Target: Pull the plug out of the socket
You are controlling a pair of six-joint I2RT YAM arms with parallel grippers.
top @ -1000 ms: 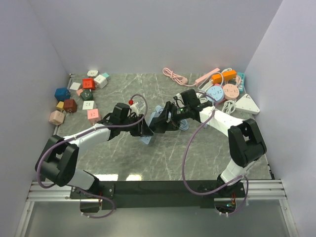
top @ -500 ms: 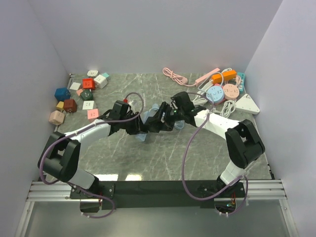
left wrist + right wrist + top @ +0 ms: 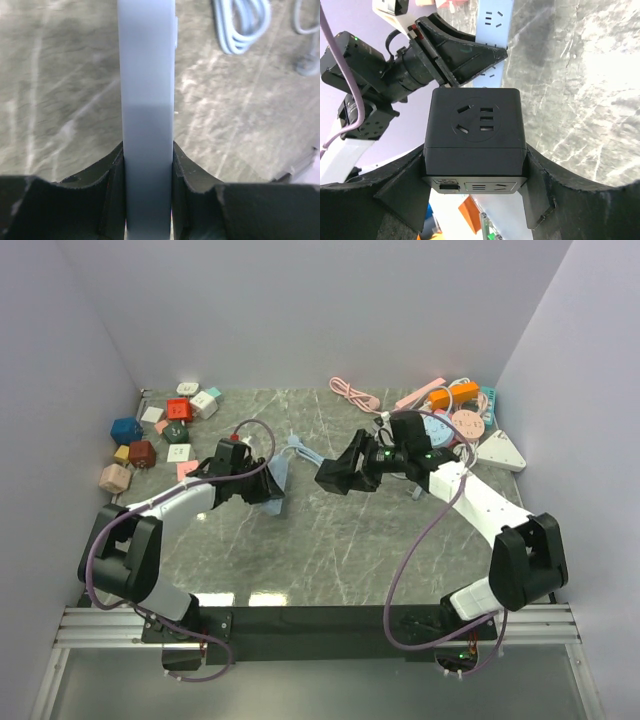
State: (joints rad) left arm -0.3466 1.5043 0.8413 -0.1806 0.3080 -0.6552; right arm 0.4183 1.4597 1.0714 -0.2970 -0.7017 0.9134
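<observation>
1. Nearest to me, both arms reach out from their bases over the grey marble table (image 3: 330,560).
2. The left gripper (image 3: 148,165) is clamped tight on the pale blue socket strip (image 3: 148,75). The strip stands on edge between the fingers, a flat, plain slab seen end-on from the wrist.
3. From the top view, I locate the strip left of the table centre.
4. The right gripper (image 3: 475,155) pinches the black cube plug (image 3: 475,125) by two opposite sides, its jaws set at middling width. The cube face toward the wrist camera carries outlet holes.
5. The cube hangs right of centre, apart from the strip, with bare marble between them.
6. Beyond the strip, a pale coiled cable (image 3: 242,25) lies on the table.
7. Farthest back, I note coloured blocks (image 3: 165,430) at the left, a heap of adapters (image 3: 455,420) at the right, and a pink cable (image 3: 352,392) by the rear wall.
</observation>
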